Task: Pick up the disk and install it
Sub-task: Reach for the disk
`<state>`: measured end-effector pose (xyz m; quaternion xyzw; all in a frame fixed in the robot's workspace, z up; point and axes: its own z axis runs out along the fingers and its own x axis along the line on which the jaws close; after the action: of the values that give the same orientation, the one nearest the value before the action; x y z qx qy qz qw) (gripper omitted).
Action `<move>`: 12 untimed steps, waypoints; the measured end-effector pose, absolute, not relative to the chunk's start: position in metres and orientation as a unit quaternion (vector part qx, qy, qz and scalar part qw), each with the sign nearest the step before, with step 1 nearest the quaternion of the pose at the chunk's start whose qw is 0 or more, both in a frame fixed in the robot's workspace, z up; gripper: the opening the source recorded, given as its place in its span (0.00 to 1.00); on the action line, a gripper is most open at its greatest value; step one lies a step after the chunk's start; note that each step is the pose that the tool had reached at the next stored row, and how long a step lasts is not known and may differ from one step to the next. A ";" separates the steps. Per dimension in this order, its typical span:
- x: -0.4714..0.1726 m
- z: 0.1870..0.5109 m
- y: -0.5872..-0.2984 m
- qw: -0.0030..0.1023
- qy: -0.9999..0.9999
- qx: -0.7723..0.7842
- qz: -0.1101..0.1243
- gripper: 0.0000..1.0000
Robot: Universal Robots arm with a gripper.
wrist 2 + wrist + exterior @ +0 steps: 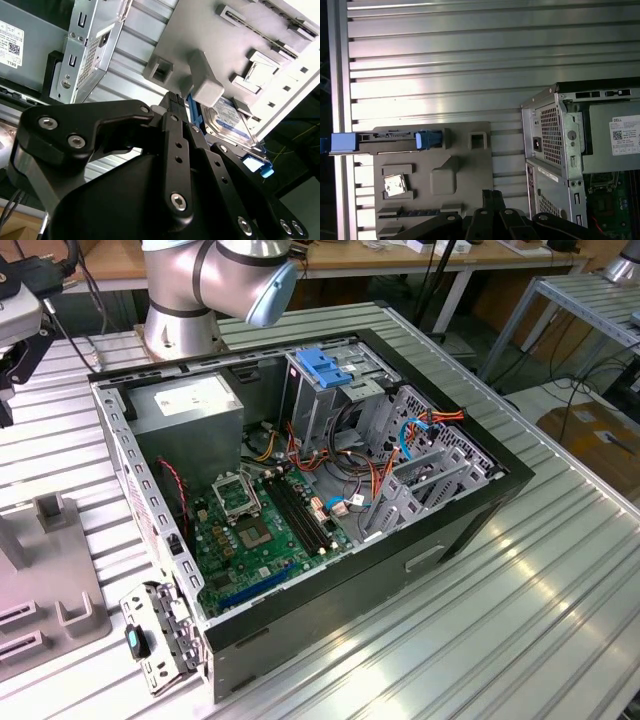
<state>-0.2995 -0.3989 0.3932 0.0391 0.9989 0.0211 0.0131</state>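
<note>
On the ribbed metal bench (520,620) you have an open computer case (330,615) lying on its side, with a grey fixture plate (45,590) beside it toward the exterior view's left. Inside the case you can see the green motherboard (255,535), a grey power supply (185,410) with a white label, and a ridged blue latch piece (325,367) on top of the drive cage.

Look to the first wrist view for the disk (385,140): it stands on edge in a slot along one border of the fixture plate, not in the case. Its dark body is framed by the blue carrier, with one blue end tab (342,142) reaching past the plate's edge and over the rim of the bench. In the second wrist view you see its labelled flat face (231,117) behind the claw's black links, next to a raised grey block (205,82) on the plate.

Your claw (492,196) is closed, with its two fingertips brought together and nothing gripped between them. In the first wrist view it sits near the plate's border on the case side, clear of the disk, with much of the plate lying between them. In the second wrist view the tips (174,100) point toward the raised grey block.
</note>
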 end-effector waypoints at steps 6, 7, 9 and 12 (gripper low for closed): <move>-0.300 0.393 -0.398 0.013 0.999 0.039 0.021 0.11; -0.300 0.393 -0.398 0.013 0.999 0.039 0.021 0.11; -0.300 0.393 -0.397 0.013 0.999 0.039 0.021 0.11; -0.300 0.393 -0.394 0.013 0.999 0.039 0.021 0.11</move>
<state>-0.2998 -0.3939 0.3932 0.0391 0.9989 0.0211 0.0131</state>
